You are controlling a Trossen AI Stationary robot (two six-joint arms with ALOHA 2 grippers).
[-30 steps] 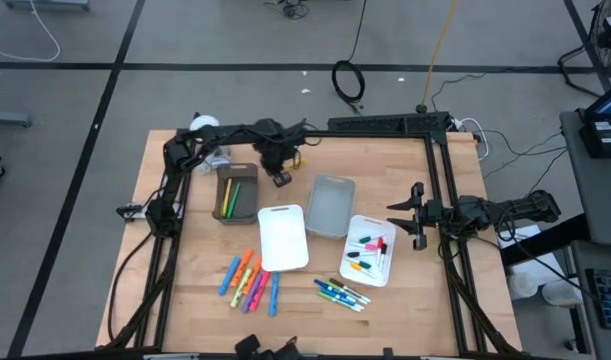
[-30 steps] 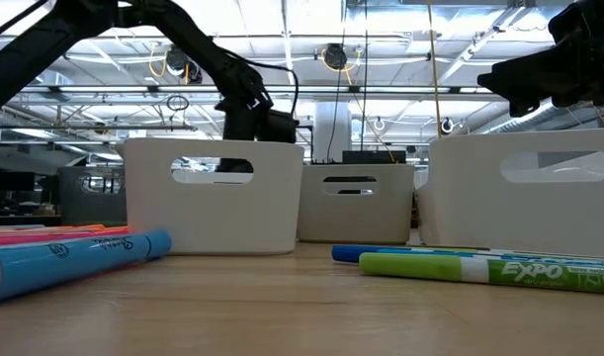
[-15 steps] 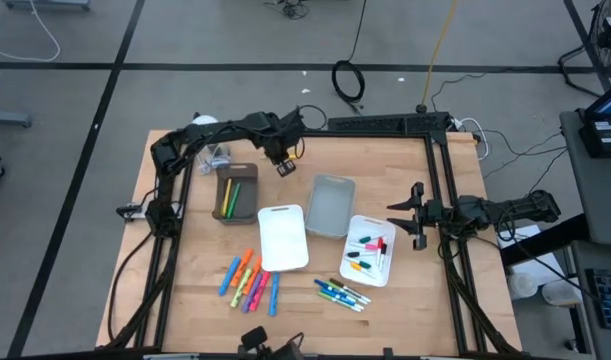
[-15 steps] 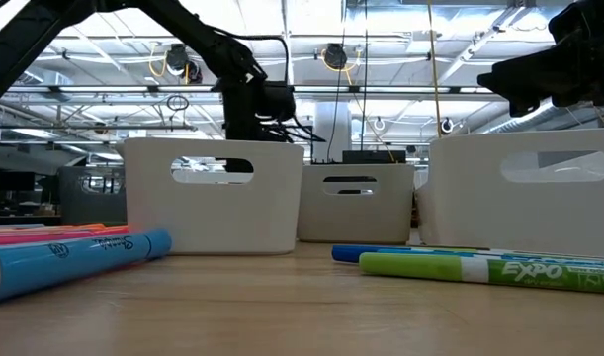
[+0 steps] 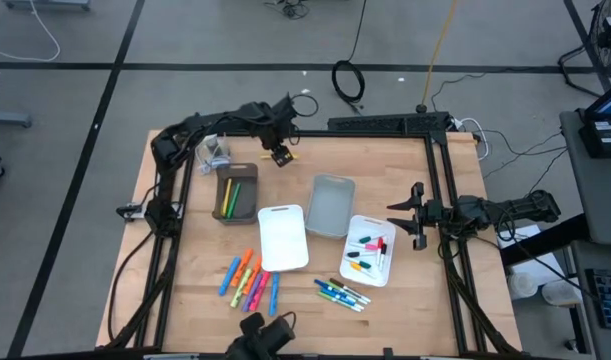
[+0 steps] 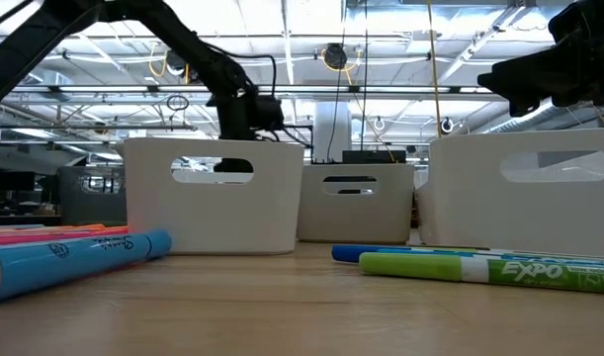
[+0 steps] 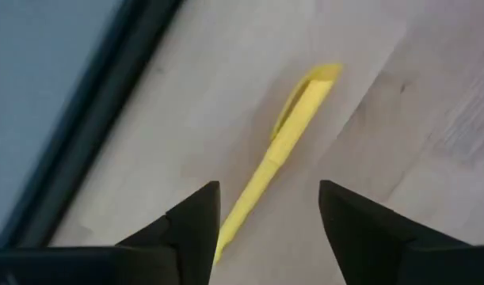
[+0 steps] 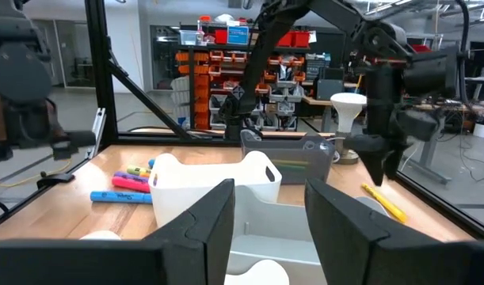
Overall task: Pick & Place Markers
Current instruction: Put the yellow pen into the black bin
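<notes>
A yellow marker lies flat on the wooden table, at the far side, close to the black frame rail. It is slim like a pen, bright yellow all over, with a clip on one end. The left gripper hangs just above it with its two dark fingers spread apart, one on each side of the marker, not pinching it.

More markers lie at the near side of the table: a bunch of orange, pink and blue ones on the left, and some blue and green ones to their right. A few more sit in the white tray on the right, and some in the brown tray.

The right gripper waits at the right edge of the table, beside the white tray. Its fingers are apart and hold nothing.
</notes>
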